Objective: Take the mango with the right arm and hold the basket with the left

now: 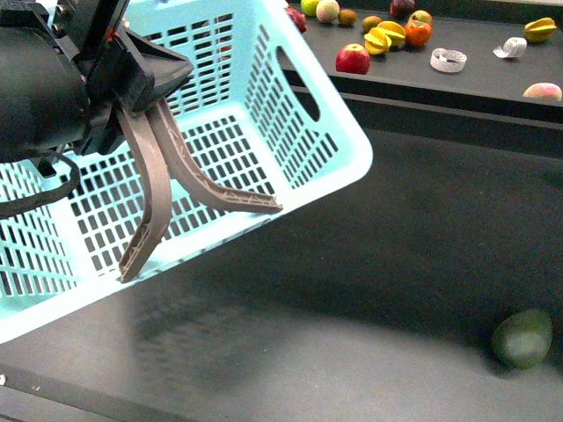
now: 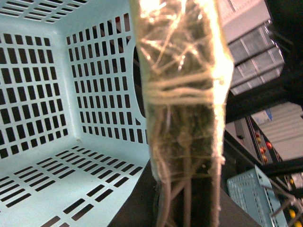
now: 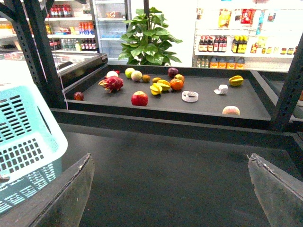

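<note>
**Operator:** Report the containers, nearest first.

**Technician:** One basket (image 1: 347, 178), light turquoise and slotted. It hangs tilted over the left half of the bench (image 1: 369, 290), with its shadow on the surface below. The left wrist view shows the taped handle, and only slotted floor and walls inside. Beyond the bench's far edge sits one dark rimmed tray (image 3: 165, 120) carrying fruit.

**Operator:** Tool state?

**Technician:** The left gripper (image 1: 132, 98) is closed on the basket's taped handle (image 2: 184, 94). Its two brown-grey fingers run down to the near rim. The finger gap is small. The right gripper (image 3: 169, 158) is spread wide above the bench, with its fingers (image 3: 71, 198) at either side of its view and nothing between them.

**Operator:** Count the items.

**Technician:** On the bench there is one dark green fruit (image 1: 522, 338), at the near right corner. The tray carries:
- one red apple (image 3: 139, 98)
- two cut yellow pieces (image 3: 160, 87)
- two white rolls (image 3: 190, 96)
- one dragon fruit (image 3: 111, 83)
- one pale peach-coloured fruit (image 3: 230, 110)

The mango (image 3: 236, 80) appears to be the dark green fruit on the bench, well apart from both grippers. The round fruits along the far rim are too small to count.

**Operator:** Open room?

**Technician:** Bare dark surface runs from the basket's right corner to the bench's right edge. Black frame posts (image 3: 289, 85) stand at the tray's two ends.
</note>
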You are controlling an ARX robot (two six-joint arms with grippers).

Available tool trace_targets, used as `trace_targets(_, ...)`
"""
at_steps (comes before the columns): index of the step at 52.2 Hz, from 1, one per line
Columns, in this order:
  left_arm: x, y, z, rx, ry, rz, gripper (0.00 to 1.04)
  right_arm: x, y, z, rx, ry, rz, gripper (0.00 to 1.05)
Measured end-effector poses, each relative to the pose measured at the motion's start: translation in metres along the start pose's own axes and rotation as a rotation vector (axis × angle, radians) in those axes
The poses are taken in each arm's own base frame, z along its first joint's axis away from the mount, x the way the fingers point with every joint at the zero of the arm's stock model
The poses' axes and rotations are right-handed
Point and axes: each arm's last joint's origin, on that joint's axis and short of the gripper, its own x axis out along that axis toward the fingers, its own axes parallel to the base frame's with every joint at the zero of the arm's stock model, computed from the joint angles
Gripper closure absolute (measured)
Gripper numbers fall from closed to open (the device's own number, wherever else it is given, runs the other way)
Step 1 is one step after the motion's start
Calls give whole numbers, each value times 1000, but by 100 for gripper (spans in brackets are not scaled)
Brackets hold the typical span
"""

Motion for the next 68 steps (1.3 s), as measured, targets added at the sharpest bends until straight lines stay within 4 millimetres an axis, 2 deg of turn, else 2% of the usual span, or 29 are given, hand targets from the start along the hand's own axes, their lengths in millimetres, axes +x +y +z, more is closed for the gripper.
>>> trace_targets(11,-21,-27,-13,186,83,-138,95,0,0,0,0,0,0,8)
trace_targets(21,-24,-42,-26,320,138,-205,95,0,0,0,0,0,0,8)
trace_targets(30,-22,-45,-39,383,199,-226,95,0,0,0,0,0,0,8)
trace_targets(41,-11,-30,-54,422,268,-235,95,0,0,0,0,0,0,8)
trace_targets(68,-5,-36,-51,424,250,-286,95,0,0,0,0,0,0,8)
